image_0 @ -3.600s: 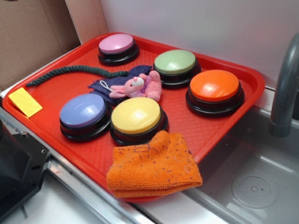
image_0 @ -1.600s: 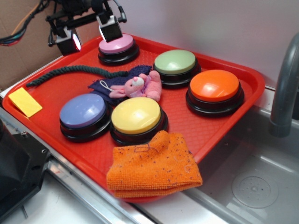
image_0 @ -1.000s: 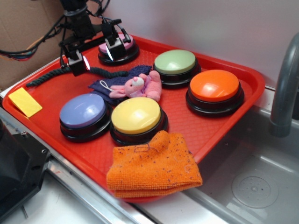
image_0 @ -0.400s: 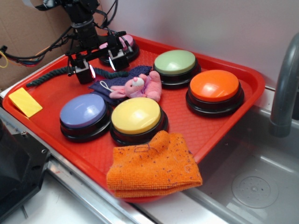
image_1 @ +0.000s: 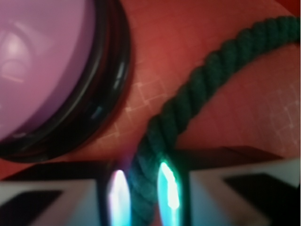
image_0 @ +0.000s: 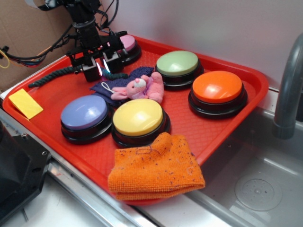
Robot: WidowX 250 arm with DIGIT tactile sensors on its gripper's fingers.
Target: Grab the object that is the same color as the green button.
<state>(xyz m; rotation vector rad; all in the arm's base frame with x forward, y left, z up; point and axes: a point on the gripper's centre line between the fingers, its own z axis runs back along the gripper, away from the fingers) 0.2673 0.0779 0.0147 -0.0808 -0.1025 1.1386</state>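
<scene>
The object, a dark green twisted rope (image_0: 52, 78), lies along the back left of the red tray (image_0: 189, 130). My gripper (image_0: 100, 70) is down on its right part, beside the pink-topped button (image_0: 127, 42). In the wrist view the rope (image_1: 197, 89) runs between my two fingertips, and my gripper (image_1: 142, 188) is closing on it, with both pads near its sides. The green button (image_0: 177, 63) stands at the back middle of the tray, apart from the gripper.
A dark blue cloth (image_0: 102, 88) and a pink plush (image_0: 139, 87) lie just right of the gripper. Blue (image_0: 84, 112), yellow (image_0: 138, 117) and orange (image_0: 217, 86) buttons and an orange cloth (image_0: 156, 168) fill the front. A yellow note (image_0: 25, 103) lies left; a sink (image_0: 255, 189) and faucet (image_0: 289, 90) stand right.
The arm came into view, dropped from above the pink-topped button down to the rope, and the jaws narrowed from wide open to partly open around the rope.
</scene>
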